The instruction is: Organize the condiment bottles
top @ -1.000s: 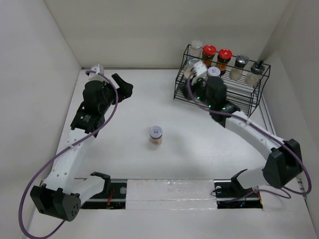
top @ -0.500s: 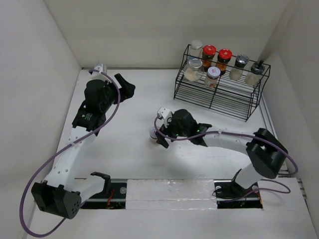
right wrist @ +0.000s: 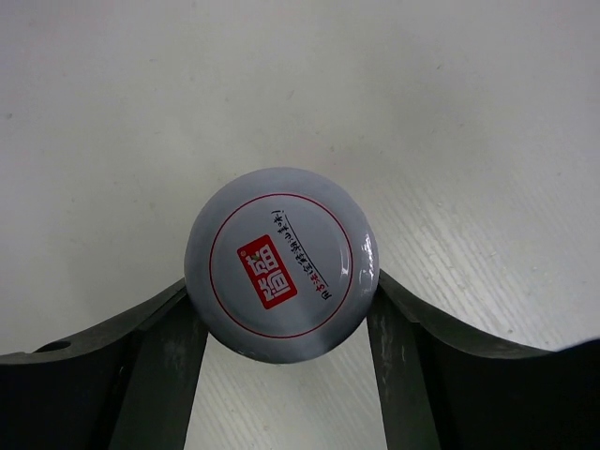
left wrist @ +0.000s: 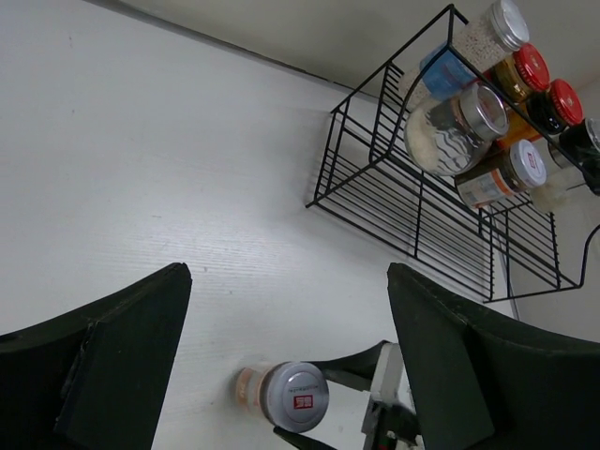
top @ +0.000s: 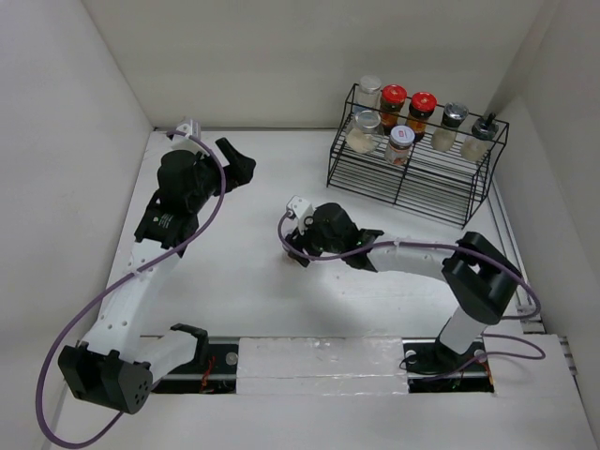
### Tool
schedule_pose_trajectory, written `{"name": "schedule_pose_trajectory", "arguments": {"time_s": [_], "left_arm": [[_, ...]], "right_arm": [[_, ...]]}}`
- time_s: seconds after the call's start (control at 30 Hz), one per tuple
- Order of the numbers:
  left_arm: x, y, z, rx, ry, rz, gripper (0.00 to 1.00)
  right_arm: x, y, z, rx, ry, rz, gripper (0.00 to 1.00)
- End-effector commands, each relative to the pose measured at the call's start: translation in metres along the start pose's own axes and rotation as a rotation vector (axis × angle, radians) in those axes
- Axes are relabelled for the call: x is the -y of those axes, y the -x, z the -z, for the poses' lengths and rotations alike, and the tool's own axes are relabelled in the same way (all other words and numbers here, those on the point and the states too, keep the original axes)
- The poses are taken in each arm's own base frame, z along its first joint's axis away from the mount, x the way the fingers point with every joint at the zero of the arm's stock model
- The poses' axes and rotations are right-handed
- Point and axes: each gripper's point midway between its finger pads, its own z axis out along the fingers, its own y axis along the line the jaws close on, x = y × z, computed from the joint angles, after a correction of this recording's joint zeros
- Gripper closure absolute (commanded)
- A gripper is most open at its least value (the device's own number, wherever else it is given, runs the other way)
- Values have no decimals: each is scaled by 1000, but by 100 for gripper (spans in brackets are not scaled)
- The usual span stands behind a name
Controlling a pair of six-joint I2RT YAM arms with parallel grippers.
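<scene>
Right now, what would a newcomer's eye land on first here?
Probably the lone jar mid-table, its grey lid between the fingers of the right gripper. Next, the black wire rack at the back right, holding seven jars, two with bright red caps. The left gripper hangs open at the back left.

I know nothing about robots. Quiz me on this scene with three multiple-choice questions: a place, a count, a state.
1. The left gripper is: A. shut on a jar; B. open and empty; C. out of every view.
2. How many red-capped bottles stand in the wire rack? A. one; B. two; C. four.
3. Where is the grey-lidded jar? A. in the rack; B. in the left gripper; C. on the table, between the right gripper's fingers.
Answers: B, spread fingers with nothing between; B, two red caps in the back row; C, fingers flank its lid.
</scene>
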Motion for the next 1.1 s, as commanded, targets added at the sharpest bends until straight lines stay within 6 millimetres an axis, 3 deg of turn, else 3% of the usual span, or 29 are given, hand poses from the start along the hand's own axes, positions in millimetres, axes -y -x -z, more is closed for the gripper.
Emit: {"name": "schedule_pose_trajectory", "arguments": {"time_s": [0.0, 0.1, 0.17, 0.2, 0.23, 0.27, 0.33, 0.4, 0.47, 0.5, 0.63, 0.73, 0.83, 1.07], "left_arm": [[12, 13, 6, 46, -57, -12, 18], [14, 12, 6, 39, -69, -13, 18], [14, 12, 6, 39, -69, -13, 18], [14, 12, 6, 39, -69, -13, 18], [14, 12, 6, 39, -69, -13, 18], [16, 10, 7, 30, -81, -13, 18], [20, 10, 7, 27, -103, -15, 18], [20, 10, 7, 27, -103, -15, 18], [20, 10, 7, 27, -103, -15, 18], [20, 10, 7, 27, -103, -15, 17], [20, 9, 10, 30, -105, -15, 17], [20, 6, 7, 16, -109, -15, 17], [20, 6, 7, 16, -109, -15, 17], [19, 12, 8, 35, -96, -15, 16]], "right_arm": [[15, 111, 40, 338, -68, 25, 55], [29, 135, 70, 412, -99, 22, 55], [57, 141, 94, 420, -200, -4, 55], [67, 155, 122, 469, -250, -11, 55], [80, 158, 137, 481, -296, -23, 55], [108, 158, 156, 494, -379, -46, 55], [135, 170, 199, 539, -487, -69, 54], [181, 157, 233, 516, -659, -133, 54], [204, 157, 257, 539, -732, -163, 54], [226, 144, 272, 517, -800, -187, 54], [266, 130, 312, 530, -912, -257, 54], [294, 118, 328, 503, -975, -286, 54], [322, 102, 329, 458, -1015, -319, 54], [356, 94, 301, 413, -970, -348, 53]]}}
